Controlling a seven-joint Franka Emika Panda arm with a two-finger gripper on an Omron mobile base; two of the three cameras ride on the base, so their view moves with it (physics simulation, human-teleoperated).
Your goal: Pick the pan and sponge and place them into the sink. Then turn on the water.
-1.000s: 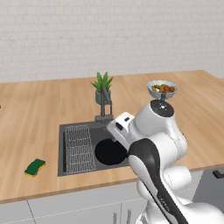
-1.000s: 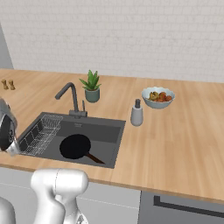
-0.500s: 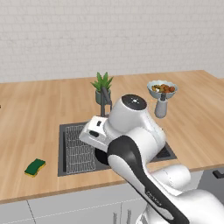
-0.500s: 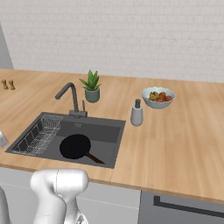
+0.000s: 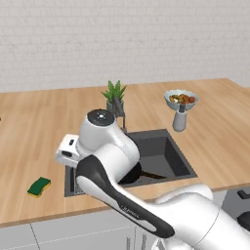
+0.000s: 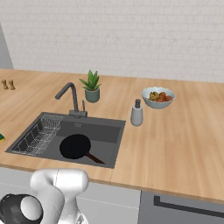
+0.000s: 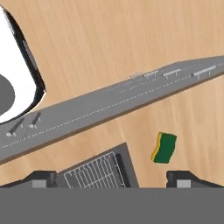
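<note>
One item done, one left: the pan (image 6: 75, 146) already lies flat in the sink (image 6: 109, 131), handle toward the front right corner, beside the wire rack (image 6: 37, 135). The sponge (image 5: 39, 186) sits on the counter (image 5: 34, 136) just left of the basin, near the front edge, untouched.

Over the last second the arm has swung left from above the basin middle, and the hand now hangs over the sink's left edge, out toward the sponge. In the right base view the arm has cleared the sink, so pan and faucet (image 6: 68, 96) show in full. Base cameras haven't shifted.

In the hand view the gripper (image 7: 111, 178) has its fingers spread wide with nothing between them; the sponge (image 7: 164, 148) shows above the right tip, off centre, and well below the hand.

Judgement: sponge pick is starting; the hand needs to centre over it and descend. No water runs from the spout yet, so faucet step is pending.
</note>
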